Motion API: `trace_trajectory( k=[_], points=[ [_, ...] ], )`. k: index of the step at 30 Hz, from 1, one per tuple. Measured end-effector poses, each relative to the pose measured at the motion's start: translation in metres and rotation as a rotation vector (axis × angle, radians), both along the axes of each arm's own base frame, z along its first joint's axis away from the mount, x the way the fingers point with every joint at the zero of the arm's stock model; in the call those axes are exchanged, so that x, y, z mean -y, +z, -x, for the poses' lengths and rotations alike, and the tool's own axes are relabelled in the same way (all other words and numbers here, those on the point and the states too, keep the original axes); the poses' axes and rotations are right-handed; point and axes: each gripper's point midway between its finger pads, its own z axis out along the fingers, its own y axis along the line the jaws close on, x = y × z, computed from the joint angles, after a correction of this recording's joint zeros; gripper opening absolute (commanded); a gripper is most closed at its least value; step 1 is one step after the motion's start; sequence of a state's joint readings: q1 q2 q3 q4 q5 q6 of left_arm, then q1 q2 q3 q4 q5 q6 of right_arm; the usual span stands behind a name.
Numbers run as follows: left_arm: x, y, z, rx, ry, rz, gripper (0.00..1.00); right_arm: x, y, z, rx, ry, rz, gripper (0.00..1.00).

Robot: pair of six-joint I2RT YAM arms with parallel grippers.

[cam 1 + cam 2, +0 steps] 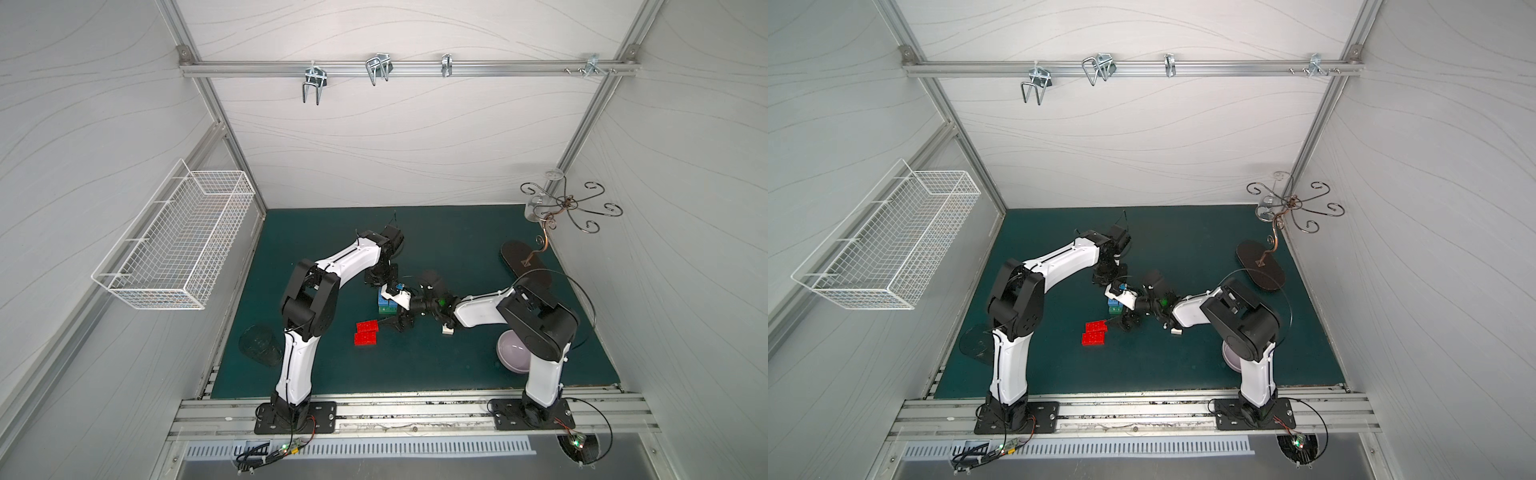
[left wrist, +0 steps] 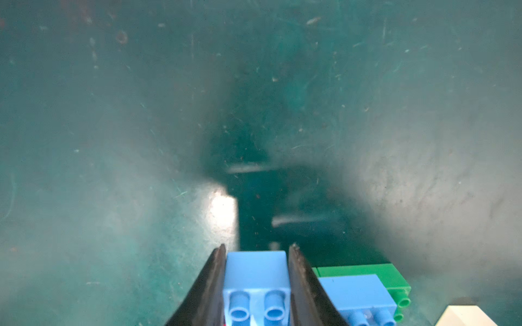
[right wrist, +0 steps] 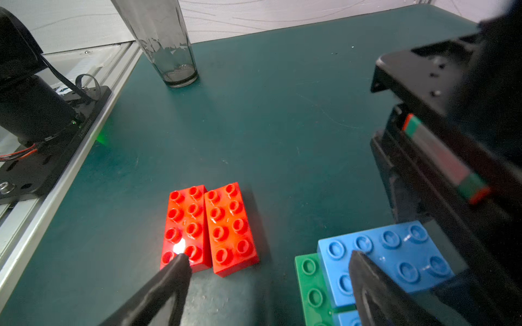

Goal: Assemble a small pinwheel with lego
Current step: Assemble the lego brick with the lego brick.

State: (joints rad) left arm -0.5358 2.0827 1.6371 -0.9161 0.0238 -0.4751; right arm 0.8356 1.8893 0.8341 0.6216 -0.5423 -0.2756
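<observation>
No pinwheel shape shows; the lego lies as loose bricks and one small stack. My left gripper (image 2: 258,248) is shut on a blue brick (image 2: 255,271) down at the mat. That brick is right beside a second blue brick (image 2: 356,293) sitting on a green one (image 2: 389,278). In both top views this stack (image 1: 383,306) is half hidden under the grippers. Two red bricks (image 3: 209,228) (image 1: 367,331) lie side by side. My right gripper (image 3: 268,255) is open, one fingertip over a red brick, the other over a blue brick (image 3: 395,254). A white brick (image 1: 446,331) lies under the right wrist.
A glass tumbler (image 1: 259,345) (image 3: 166,42) stands near the mat's left edge by the left arm. The lilac bowl (image 1: 513,351) sits beside the right arm's base. A hook stand (image 1: 528,266) occupies the back right, and a wire basket (image 1: 174,237) hangs on the left wall.
</observation>
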Motion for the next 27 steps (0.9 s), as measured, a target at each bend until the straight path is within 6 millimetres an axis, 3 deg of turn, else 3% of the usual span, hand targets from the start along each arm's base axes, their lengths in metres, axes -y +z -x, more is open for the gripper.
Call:
trace_trajectory(
  k=[27],
  points=[
    [0.0028, -0.0031, 0.0037, 0.016, -0.014, -0.034, 0.05, 0.0019, -0.0064, 0.0037, 0.043, -0.052, -0.064, 0.87]
  ],
)
